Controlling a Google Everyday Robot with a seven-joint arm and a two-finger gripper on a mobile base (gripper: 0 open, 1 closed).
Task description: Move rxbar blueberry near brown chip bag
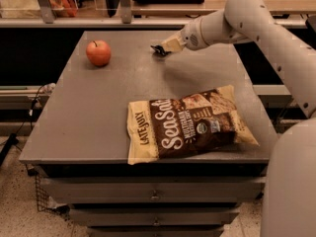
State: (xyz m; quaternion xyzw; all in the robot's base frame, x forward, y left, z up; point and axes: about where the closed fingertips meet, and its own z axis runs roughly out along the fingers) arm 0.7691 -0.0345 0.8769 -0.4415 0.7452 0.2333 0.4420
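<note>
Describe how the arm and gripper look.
The arm is smooth, off-white, made of rounded tubular links with small dark dots along them. The gripper, over the far side of the table, is a cream wedge with a dark tip.

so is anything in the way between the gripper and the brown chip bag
Nothing visible: only open table between the gripper at the far side and the brown chip bag. The apple sits well left.
</note>
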